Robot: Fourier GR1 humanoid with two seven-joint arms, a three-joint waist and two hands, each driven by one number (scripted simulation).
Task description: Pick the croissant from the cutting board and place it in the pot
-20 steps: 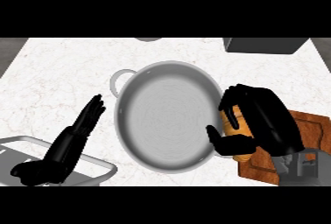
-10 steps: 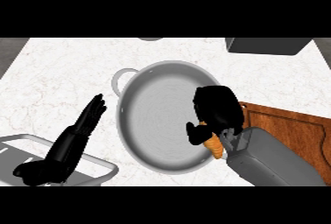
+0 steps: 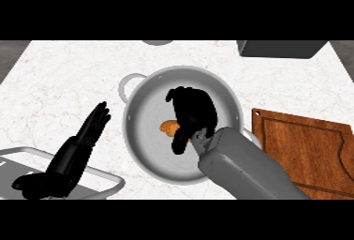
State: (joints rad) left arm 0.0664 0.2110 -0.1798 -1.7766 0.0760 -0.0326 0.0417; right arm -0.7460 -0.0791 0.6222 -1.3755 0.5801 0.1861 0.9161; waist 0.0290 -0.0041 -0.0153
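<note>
A large grey pot [image 3: 149, 154] stands mid-counter, handles at its upper left and right. My right hand [image 3: 191, 111] hovers inside it, fingers opened above an orange croissant [image 3: 169, 126], of which only a small part shows under the palm. To the right lies the wooden cutting board [image 3: 304, 150], with nothing on the part I can see. My left hand [image 3: 88, 133] rests open left of the pot, fingers straight and pointing up.
A grey metal tray [image 3: 27, 157] sits at the lower left under my left forearm. A dark box [image 3: 280, 48] stands at the back right, and a small grey object [image 3: 158, 42] shows at the back edge.
My right hand has carried the croissant leftward from the cutting board's edge to over the pot's middle. The left hand has not moved.
</note>
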